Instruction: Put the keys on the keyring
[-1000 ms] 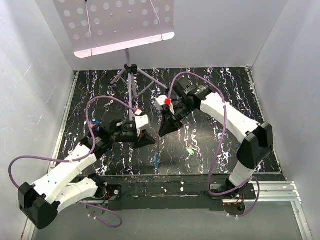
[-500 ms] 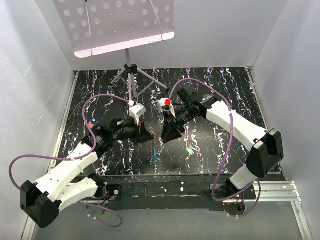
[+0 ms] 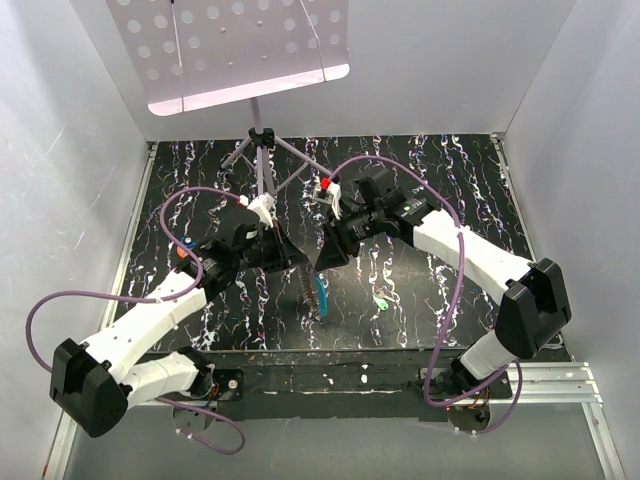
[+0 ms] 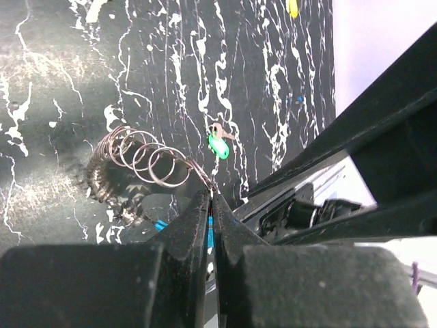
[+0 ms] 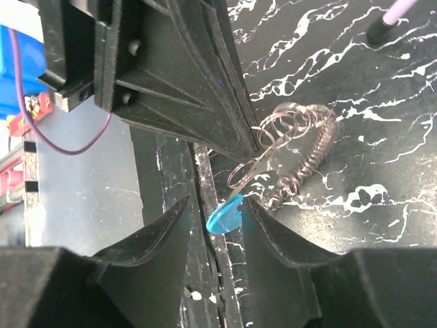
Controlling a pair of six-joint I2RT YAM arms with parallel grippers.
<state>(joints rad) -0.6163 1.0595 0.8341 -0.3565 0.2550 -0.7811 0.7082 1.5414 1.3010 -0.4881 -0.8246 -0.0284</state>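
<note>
Purple tripod stand [image 3: 262,136] at the back, legs splayed on the black marbled mat [image 3: 450,180]. Up top, its perforated plate [image 3: 235,45] sits tilted and catches the light. White walls [image 3: 60,150] close in left, right and behind the stand. Well in front of it, a metal rail [image 3: 560,372] runs along the near edge.

The blade of the key [image 3: 381,301] is too small to be resolved from above. The light-blue tag [image 4: 160,224] of the keyring [image 4: 147,164] is largely concealed behind the left pincer [image 4: 211,197] in its wrist view.
</note>
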